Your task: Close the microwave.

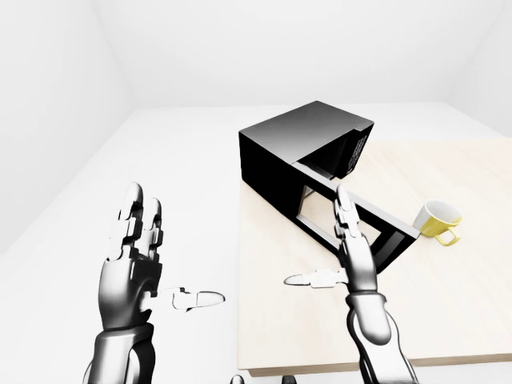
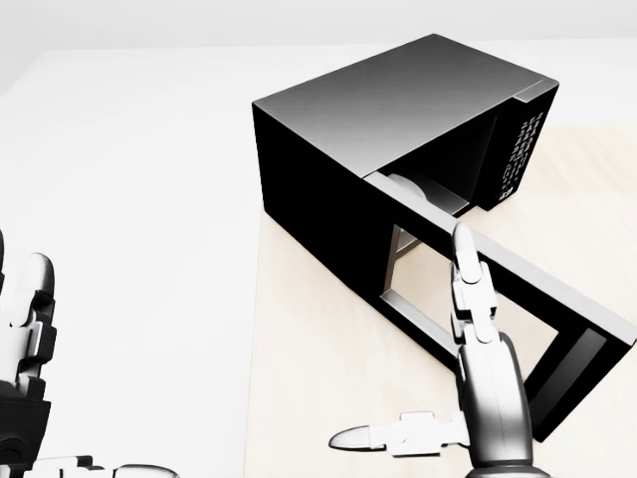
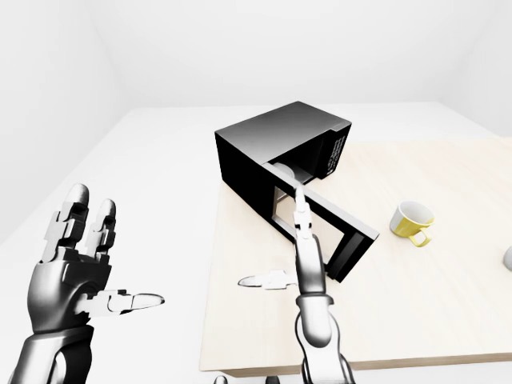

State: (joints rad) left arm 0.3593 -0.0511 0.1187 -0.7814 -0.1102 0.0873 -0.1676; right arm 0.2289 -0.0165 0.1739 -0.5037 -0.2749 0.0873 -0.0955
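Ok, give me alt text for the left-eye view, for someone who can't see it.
A black microwave sits on a light wooden table with its door swung wide open. The robot's right hand is raised, fingers together, near the door; the left hand is open off the table's left side. A yellow mug stands at right.

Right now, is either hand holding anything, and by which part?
Nothing is held. The right hand is open, fingers straight, in line with the black microwave's open door; contact cannot be told. The left hand is open, off the table.

No text, brand or number can be read anywhere. The microwave (image 2: 398, 129) has a control panel (image 2: 520, 149) of pale marks, too small to read.
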